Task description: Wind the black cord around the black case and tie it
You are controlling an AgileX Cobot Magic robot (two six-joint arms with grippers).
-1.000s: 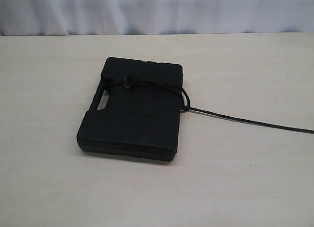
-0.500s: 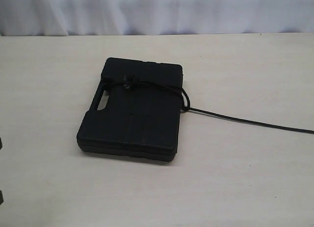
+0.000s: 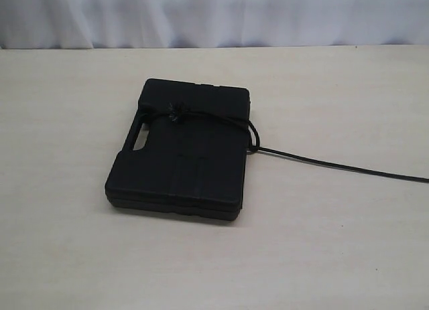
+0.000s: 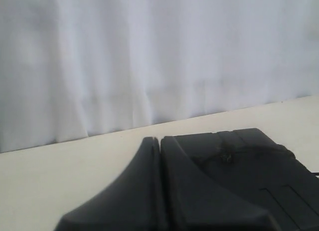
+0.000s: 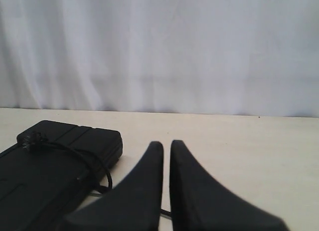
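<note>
The black case [image 3: 175,164] lies flat in the middle of the table, its handle slot on the left side. The black cord [image 3: 214,117] crosses its far part, with a frayed knot [image 3: 177,111] on the lid and a loop at the right edge. The cord's tail [image 3: 335,165] trails right, off the picture. Neither gripper shows in the exterior view. My left gripper [image 4: 158,140] is shut and empty, with the case [image 4: 259,171] beyond it. My right gripper [image 5: 166,143] is shut and empty; the case [image 5: 45,166] and cord loop [image 5: 102,166] lie to one side.
A pale wooden table [image 3: 335,243] spreads on all sides of the case. A white curtain [image 3: 214,15] hangs along its far edge. The cord's tail lies on the table between the case and the right border.
Small dark bits showed at the left border of the exterior view half a second ago and are gone now. Case and cord have not moved.
</note>
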